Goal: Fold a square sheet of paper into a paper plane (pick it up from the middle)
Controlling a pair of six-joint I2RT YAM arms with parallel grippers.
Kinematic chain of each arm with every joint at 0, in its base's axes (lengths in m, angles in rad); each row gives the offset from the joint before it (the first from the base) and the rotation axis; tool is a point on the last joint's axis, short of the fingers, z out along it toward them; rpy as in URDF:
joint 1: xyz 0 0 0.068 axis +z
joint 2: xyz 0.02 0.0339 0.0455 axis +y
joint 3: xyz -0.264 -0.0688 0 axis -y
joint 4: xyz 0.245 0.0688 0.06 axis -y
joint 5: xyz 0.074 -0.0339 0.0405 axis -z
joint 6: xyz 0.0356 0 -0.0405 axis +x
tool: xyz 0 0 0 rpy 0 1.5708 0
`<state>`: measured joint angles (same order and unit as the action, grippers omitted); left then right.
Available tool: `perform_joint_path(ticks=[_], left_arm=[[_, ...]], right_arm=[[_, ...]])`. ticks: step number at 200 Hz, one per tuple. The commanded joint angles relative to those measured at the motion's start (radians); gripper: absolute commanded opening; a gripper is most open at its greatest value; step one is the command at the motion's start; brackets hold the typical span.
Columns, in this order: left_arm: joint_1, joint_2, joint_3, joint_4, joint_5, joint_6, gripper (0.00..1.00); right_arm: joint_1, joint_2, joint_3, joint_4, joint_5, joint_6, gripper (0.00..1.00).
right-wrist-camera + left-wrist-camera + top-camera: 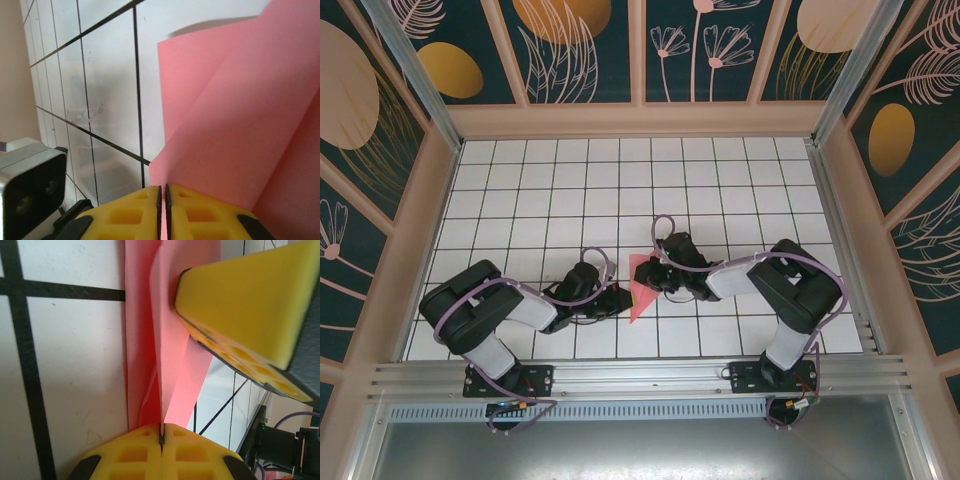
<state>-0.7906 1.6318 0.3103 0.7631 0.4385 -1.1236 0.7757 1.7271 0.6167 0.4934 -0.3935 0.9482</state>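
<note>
The square sheet of paper (640, 298) is salmon pink and folded into a narrow pointed wedge, lying low over the white tiles between both arms. In the left wrist view the paper (172, 340) stands as upright folded layers, and my left gripper (161, 432) is shut on its lower fold. My left gripper (623, 297) meets the wedge from the left. My right gripper (652, 278) meets it from the right, its yellow finger (240, 315) hanging over the fold. In the right wrist view my right gripper (162, 189) is part open at the edge of the paper (235, 125).
The white gridded table (720, 180) stretches behind the arms. Patterned walls (410, 230) enclose it on three sides. An aluminium rail (640, 378) runs along the near edge. The left wrist's camera housing (30, 185) sits close to the right fingers.
</note>
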Motion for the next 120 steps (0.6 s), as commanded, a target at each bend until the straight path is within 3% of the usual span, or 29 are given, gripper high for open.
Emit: perform_joint_path(ticks=[1, 45, 78, 120], left_arm=[[-0.008, 0.037, -0.017, -0.116, 0.011, -0.002, 0.00], [-0.008, 0.018, -0.007, -0.177, -0.001, 0.035, 0.00], [-0.008, -0.027, -0.001, -0.242, -0.009, 0.067, 0.10], [-0.008, -0.059, 0.001, -0.244, 0.035, 0.085, 0.15]], right_arm=[[-0.004, 0.029, 0.011, 0.028, -0.011, -0.018, 0.15], [-0.006, 0.059, 0.005, 0.009, 0.008, -0.018, 0.14], [-0.006, 0.091, -0.008, 0.015, 0.012, -0.003, 0.14], [-0.004, 0.110, -0.014, 0.030, 0.010, 0.008, 0.14]])
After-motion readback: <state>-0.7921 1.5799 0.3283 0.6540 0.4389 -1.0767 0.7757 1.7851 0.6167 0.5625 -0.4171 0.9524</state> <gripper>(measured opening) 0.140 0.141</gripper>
